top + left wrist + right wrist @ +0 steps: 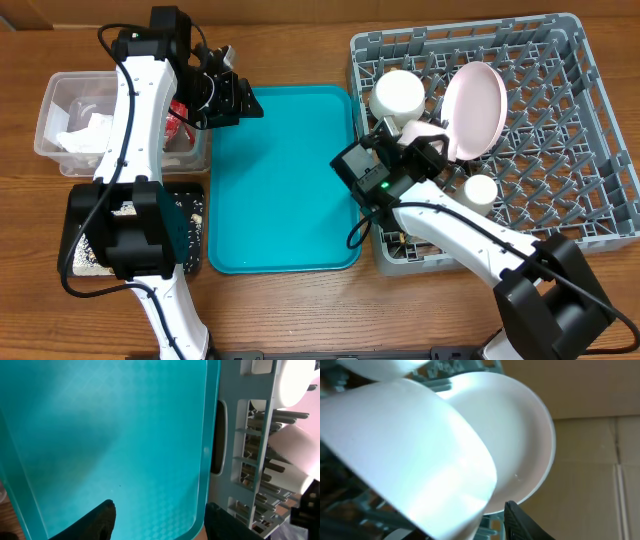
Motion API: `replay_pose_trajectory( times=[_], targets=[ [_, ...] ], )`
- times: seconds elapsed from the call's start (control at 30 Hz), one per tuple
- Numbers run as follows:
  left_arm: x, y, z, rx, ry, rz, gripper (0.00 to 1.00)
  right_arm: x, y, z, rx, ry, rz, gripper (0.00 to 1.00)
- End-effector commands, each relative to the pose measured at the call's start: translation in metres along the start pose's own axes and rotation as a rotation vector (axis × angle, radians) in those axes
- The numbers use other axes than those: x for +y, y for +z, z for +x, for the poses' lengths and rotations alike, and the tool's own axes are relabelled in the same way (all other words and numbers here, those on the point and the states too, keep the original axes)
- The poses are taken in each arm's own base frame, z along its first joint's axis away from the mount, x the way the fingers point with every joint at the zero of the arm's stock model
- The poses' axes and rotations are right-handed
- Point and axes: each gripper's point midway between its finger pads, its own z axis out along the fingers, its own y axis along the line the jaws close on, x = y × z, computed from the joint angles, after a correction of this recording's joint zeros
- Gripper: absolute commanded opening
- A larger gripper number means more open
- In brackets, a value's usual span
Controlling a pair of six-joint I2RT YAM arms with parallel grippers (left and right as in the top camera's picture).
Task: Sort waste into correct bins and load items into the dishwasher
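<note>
My right gripper (430, 145) is over the grey dish rack (560, 150), opening at the rim of a white bowl (421, 130). The bowl (410, 450) fills the right wrist view, tilted against the upright white plate (473, 108) (525, 435). Another white bowl (398, 93) and a small white cup (480, 190) sit in the rack. My left gripper (228, 97) (160, 522) is open and empty above the teal tray (285, 190). The clear tub (50, 105) holds a white napkin (85, 135) and a red wrapper (180, 115). Chopsticks are not visible.
The black tray (190, 225) with beige rice scraps lies at the front left, partly under the left arm. The teal tray (100, 435) lies between the bins and the rack (250, 460). Bare wooden table runs along the front.
</note>
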Motion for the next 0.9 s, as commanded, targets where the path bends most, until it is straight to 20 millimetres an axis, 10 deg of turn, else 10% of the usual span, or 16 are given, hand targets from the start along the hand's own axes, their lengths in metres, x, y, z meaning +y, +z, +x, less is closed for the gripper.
replay_pose_trajectory(
  times=[0.0, 0.33, 0.67, 0.87],
  targets=[
    [-0.001, -0.007, -0.002, -0.017, 0.031, -0.003, 0.59, 0.012, -0.011, -0.002, -0.028, 0.088, -0.084, 0.36],
    [-0.001, -0.007, -0.001, -0.015, 0.029, -0.003, 0.61, 0.026, -0.051, -0.007, -0.114, 0.127, -0.285, 0.5],
    [-0.001, -0.007, 0.001, -0.009, 0.025, -0.003, 0.62, -0.03, -0.09, -0.011, -0.236, 0.489, -0.615, 0.71],
    [-0.003, -0.006, 0.005, 0.009, 0.021, -0.003, 0.63, -0.048, -0.087, -0.01, -0.247, 0.69, -0.878, 0.62]
  ],
)
